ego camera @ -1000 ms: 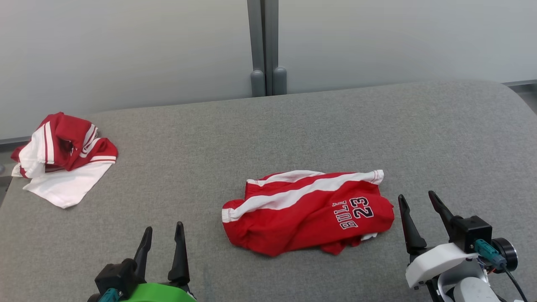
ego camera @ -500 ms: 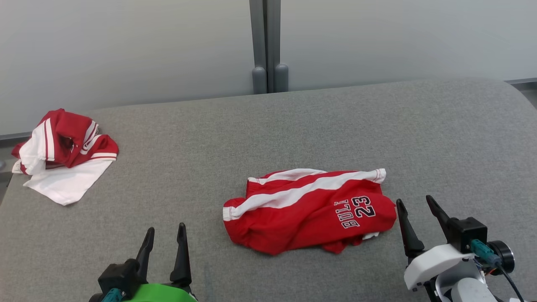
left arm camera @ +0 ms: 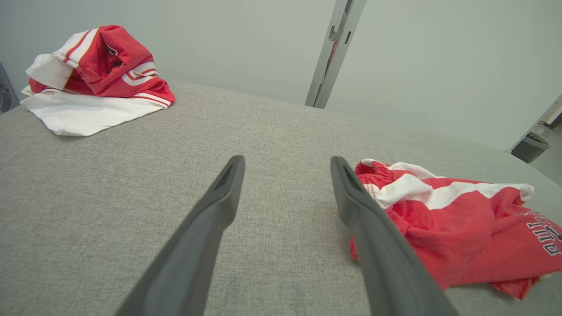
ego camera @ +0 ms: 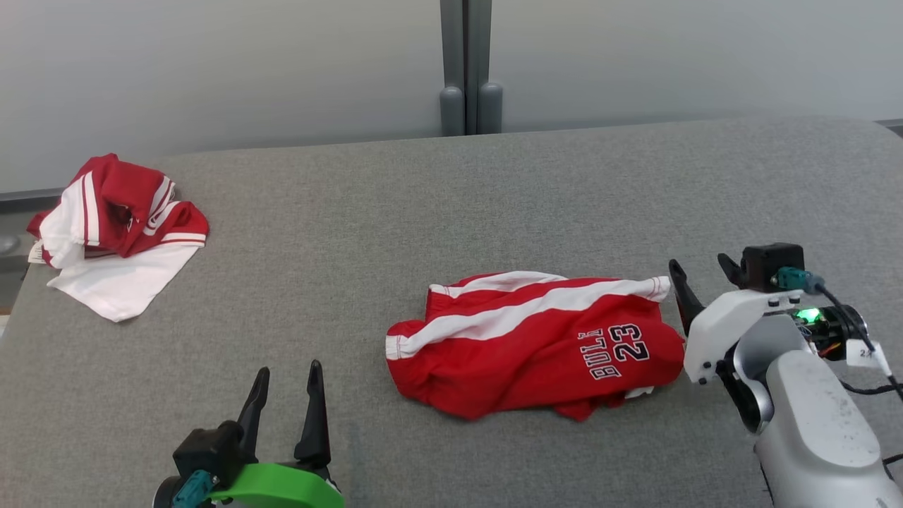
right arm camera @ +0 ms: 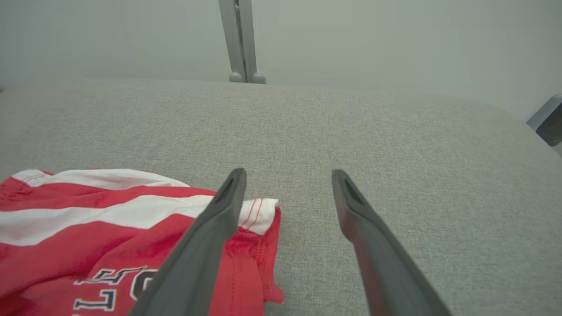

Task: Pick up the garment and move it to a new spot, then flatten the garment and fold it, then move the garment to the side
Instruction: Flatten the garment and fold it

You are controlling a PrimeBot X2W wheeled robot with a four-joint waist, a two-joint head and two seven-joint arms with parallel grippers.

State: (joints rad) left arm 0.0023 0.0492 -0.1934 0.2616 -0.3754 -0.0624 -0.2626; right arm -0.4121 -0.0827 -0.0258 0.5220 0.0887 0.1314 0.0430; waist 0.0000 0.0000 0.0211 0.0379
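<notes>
The red shorts [ego camera: 536,346] lie crumpled on the grey tabletop [ego camera: 437,204], between the two tools. The right tool [ego camera: 698,262] is spread wide and empty, its left finger at the shorts' white-trimmed corner; contact cannot be told. The left tool [ego camera: 289,367] is also wide and empty, with the shorts near on its right. A clothes pile [ego camera: 116,226] sits well ahead and left of it.
</notes>
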